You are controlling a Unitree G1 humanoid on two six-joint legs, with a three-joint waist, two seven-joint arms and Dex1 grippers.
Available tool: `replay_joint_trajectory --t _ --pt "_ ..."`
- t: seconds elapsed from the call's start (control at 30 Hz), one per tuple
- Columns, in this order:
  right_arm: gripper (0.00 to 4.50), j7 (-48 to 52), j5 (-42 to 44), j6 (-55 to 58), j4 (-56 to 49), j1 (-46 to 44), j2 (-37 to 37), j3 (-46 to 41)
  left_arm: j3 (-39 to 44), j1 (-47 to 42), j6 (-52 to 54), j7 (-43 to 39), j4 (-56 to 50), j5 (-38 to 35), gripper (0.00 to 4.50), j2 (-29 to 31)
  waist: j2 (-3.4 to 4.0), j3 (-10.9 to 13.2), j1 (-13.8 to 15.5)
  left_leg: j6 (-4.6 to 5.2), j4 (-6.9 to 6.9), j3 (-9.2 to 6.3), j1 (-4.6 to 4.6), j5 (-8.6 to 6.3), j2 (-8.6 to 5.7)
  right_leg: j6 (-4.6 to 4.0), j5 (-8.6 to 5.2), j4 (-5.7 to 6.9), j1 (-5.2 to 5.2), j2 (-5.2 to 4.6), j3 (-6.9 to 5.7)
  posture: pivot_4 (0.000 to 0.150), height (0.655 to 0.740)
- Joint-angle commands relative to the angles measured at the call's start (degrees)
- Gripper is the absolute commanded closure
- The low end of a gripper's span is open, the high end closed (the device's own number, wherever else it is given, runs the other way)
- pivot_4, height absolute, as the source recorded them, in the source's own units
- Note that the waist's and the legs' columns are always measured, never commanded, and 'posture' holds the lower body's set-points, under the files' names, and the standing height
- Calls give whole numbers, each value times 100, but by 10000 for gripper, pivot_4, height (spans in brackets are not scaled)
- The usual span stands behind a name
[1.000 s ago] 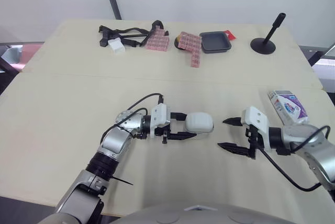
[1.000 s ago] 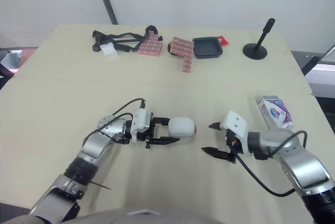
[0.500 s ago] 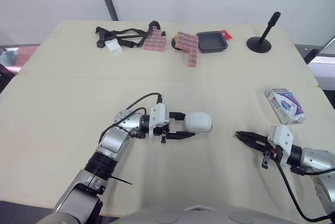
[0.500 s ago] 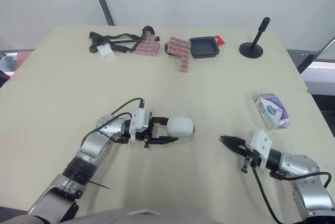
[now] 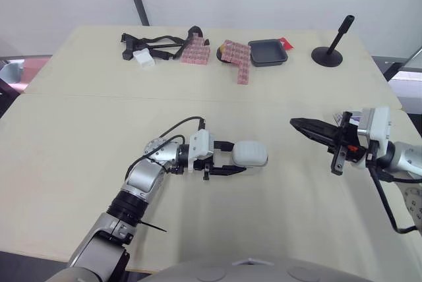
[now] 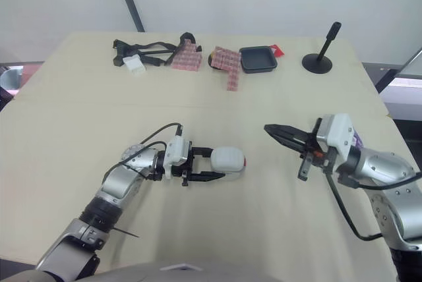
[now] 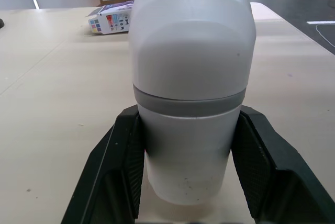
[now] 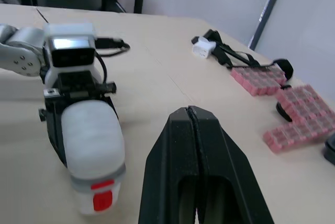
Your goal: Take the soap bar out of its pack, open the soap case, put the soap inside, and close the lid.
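The white soap case (image 5: 251, 153) is held upright, lid closed with a grey band round its middle (image 7: 188, 101). My left gripper (image 5: 239, 157) is shut on it, one black finger (image 7: 118, 174) along each side. A red button (image 8: 103, 201) marks the case's side that faces my right gripper. My right gripper (image 5: 294, 122) hangs above the table to the right of the case, fingers (image 8: 189, 130) pressed together and holding nothing. The soap pack (image 7: 112, 18), a white and purple box, lies at the right edge, mostly hidden behind my right wrist (image 5: 347, 118).
Along the far edge stand a black tray (image 5: 268, 52), two pink block sheets (image 5: 241, 63), a black strap with a white box (image 5: 146, 58) and a black post on a round base (image 5: 331, 55). A seam crosses the table (image 5: 79, 95).
My right gripper went from open to shut, pulled back to the right, then rose and swung in front of the soap pack. The left gripper and case stayed put.
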Motion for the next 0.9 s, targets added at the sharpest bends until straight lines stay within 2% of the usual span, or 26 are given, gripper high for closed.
replay_joint_trajectory --t 0.03,0.37,0.9 --pt "44654 -248 159 619 -565 -474 -150 361 56 -47 -32 12 -88 -94 26277 -28 0 0 -5 -12 0 0 0 7 0 0 0 1 0 0 -1 1500 7400" --pt "44654 -254 -378 1138 -741 -1141 -165 1269 47 -34 -24 26 -112 -77 26277 -53 -1 0 57 -20 -2 -3 -8 9 -4 2 0 -1 0 -2 -4 1500 7400" --pt "44654 -54 -553 1406 -1007 -691 -327 1464 50 103 26 61 -285 -76 26277 76 -1 0 75 -22 -2 -3 -6 8 -4 2 0 -2 0 -2 -4 1500 7400"
